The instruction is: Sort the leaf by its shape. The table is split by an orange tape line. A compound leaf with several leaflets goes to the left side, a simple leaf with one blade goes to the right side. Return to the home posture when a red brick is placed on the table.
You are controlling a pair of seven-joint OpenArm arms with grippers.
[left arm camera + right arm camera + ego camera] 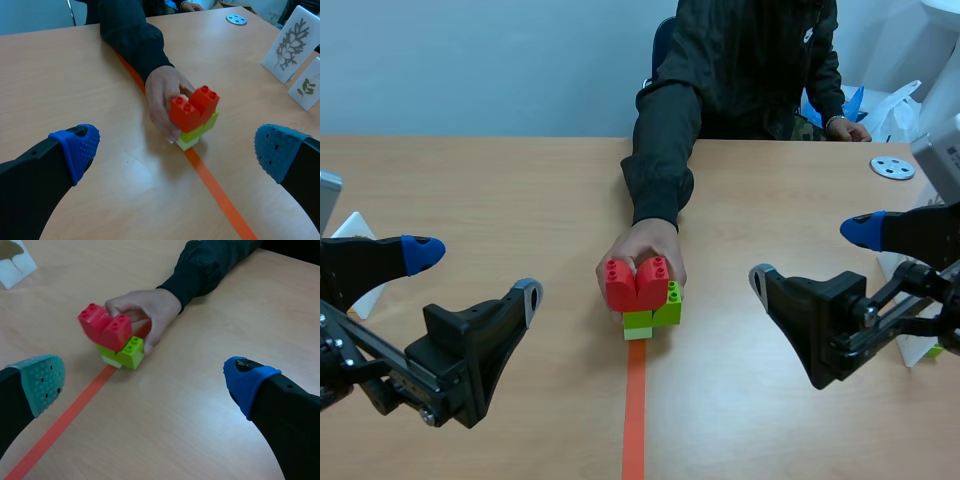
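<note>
A person's hand (645,245) holds a red brick (635,282) stacked on light green bricks (655,310) at the far end of the orange tape line (635,420). My left gripper (475,275) hangs open low at the left, and my right gripper (812,252) hangs open low at the right. Neither touches anything. In the left wrist view the red brick (194,107) stands ahead of the open left gripper (176,150). From the right wrist view it (105,327) is ahead of the open right gripper (145,382).
Two white leaf cards stand on the right side: a branching compound leaf (291,42) and a small leafy sprig (307,89). A card with a fan-shaped leaf (15,260) stands on the left side. A grey disc (892,167) lies at the far right. The person's sleeve (665,150) crosses the far middle.
</note>
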